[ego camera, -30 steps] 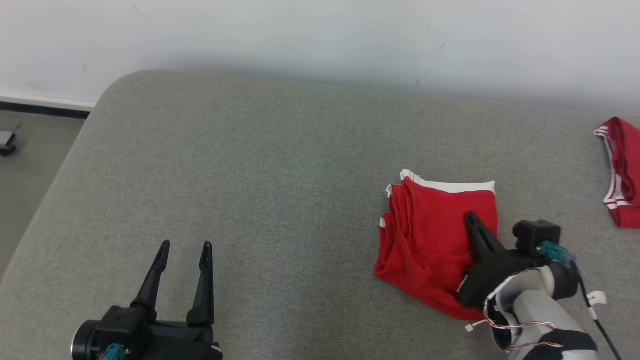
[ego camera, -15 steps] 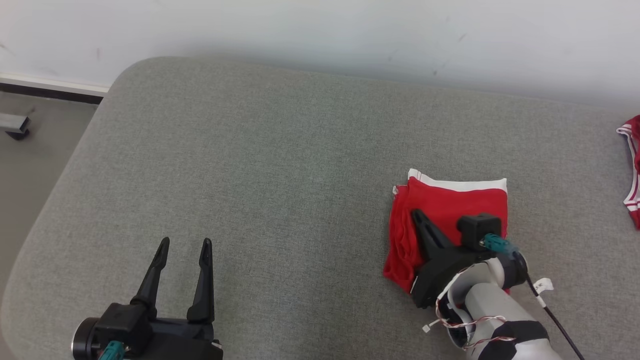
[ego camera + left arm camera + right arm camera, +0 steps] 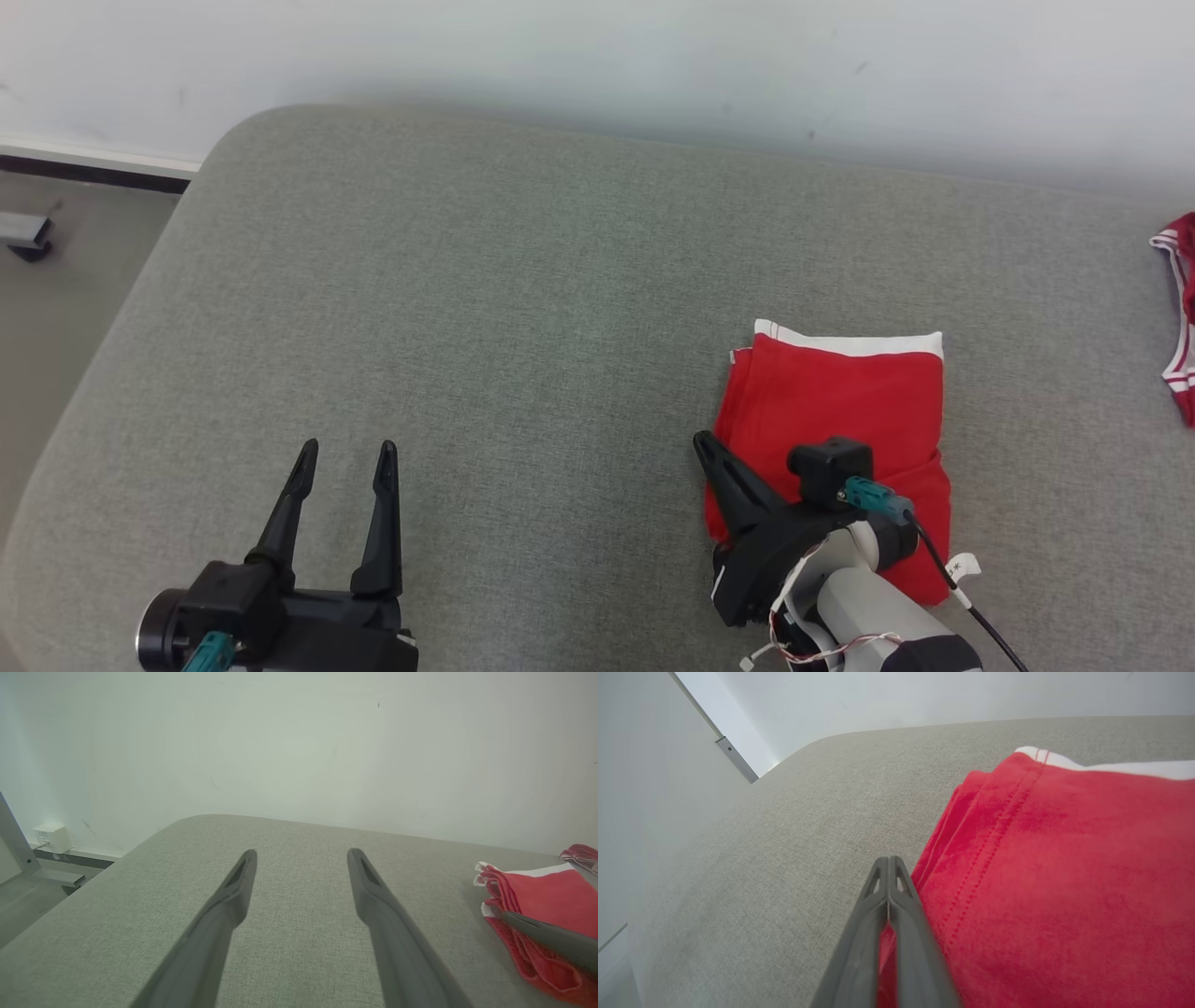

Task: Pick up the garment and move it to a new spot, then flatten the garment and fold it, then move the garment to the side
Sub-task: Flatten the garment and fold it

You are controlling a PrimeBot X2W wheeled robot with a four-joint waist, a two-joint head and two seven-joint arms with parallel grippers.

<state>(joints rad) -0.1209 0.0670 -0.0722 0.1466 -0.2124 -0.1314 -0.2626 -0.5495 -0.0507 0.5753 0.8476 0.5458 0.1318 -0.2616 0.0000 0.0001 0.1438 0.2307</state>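
Garment (image 3: 840, 401) folded, not yet moved aside.
Right end effector (image 3: 700, 439), closed, lies along its left edge; a sideways drag could undo the folds. Left end effector (image 3: 347, 448) stands open.

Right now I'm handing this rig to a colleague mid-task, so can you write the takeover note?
Left gripper: open, empty, over the grey cushion, well clear of the cloth.
Right gripper: shut, fingers pressed together along the left edge of the red garment; no clear pinch of fabric.
Garment: folded, lying flat on the cushion's right part.
Done: flattening and folding look finished.
To do: move it to the side. A second red garment lies at the far right.
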